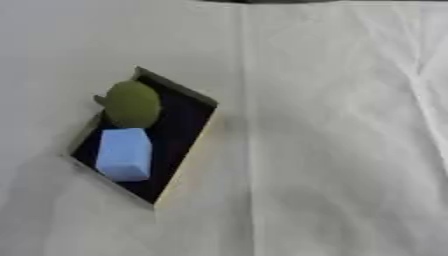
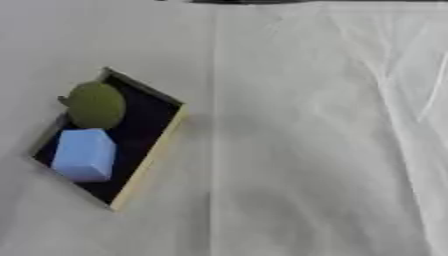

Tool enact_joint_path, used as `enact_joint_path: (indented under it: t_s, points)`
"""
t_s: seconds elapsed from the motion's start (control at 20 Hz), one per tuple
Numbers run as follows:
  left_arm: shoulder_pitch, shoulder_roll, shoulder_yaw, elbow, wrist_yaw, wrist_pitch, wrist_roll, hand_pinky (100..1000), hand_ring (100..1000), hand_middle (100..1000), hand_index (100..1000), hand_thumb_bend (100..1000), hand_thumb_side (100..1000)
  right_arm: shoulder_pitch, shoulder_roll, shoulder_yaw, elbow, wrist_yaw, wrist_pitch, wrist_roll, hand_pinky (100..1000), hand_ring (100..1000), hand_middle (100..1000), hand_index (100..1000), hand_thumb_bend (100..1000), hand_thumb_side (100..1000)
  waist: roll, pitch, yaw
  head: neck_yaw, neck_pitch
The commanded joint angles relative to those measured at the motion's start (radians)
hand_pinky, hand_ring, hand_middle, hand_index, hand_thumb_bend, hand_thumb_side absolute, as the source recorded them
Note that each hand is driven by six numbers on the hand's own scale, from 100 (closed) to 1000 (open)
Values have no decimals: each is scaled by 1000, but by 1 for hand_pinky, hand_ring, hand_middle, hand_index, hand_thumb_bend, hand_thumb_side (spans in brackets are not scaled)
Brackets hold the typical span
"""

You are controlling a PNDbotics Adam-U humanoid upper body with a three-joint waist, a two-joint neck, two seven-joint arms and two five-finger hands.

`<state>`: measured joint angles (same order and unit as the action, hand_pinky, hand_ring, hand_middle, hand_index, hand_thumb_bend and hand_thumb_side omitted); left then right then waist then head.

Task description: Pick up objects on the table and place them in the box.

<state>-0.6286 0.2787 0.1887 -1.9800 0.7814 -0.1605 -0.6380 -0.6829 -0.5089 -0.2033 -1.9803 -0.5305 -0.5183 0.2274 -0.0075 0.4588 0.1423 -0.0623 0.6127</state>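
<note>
Nearest the camera, the box (image 1: pixel 188 165) lies askew on the white tablecloth (image 1: pixel 332 150), holding a blue block (image 1: pixel 124 154) and, just beyond it, a green round object (image 1: pixel 132 104). Neither hand is in view. Risk: the green object overhangs the far rim and may roll out.

The place looked like a lab or test setup more than a home, though little of the room showed. The surface (image 1: pixel 332 125) was covered edge to edge in a plain whitish cloth (image 2: pixel 306 150), creased in long folds, with no pattern and no household clutter. On it sat a shallow box (image 1: pixel 188 165) with pale walls and a dark floor, set askew. Inside lay a light blue foam-like block (image 1: pixel 124 154) and a round olive-green object (image 1: pixel 132 104), plain practice pieces. A dark strip (image 1: pixel 262 1) showed at the far edge; I could not tell what it was.
</note>
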Motion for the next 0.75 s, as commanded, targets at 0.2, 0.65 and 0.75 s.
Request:
enact_joint_path:
  t_s: [0.2, 0.65, 0.75]
  points:
    - [-40, -13, 5, -20, -5, -13, 30, 886, 902, 937, 877, 100, 671, -2, 10, -20, -20, 34, 32, -20, 946, 959, 827, 890, 100, 632, -3, -12, 1, 12, -29]
    - [-64, -33, -6, -20, -5, -19, 48, 885, 899, 932, 879, 100, 639, -7, 31, -12, -20, 27, 45, 10, 939, 986, 835, 881, 100, 621, -11, -9, -8, 14, -38]
    - [-63, -32, -7, -20, -5, -18, 45, 886, 903, 936, 881, 100, 638, -6, 35, -12, -20, 19, 51, 24, 934, 960, 824, 880, 100, 621, -13, -9, -11, 13, -40]
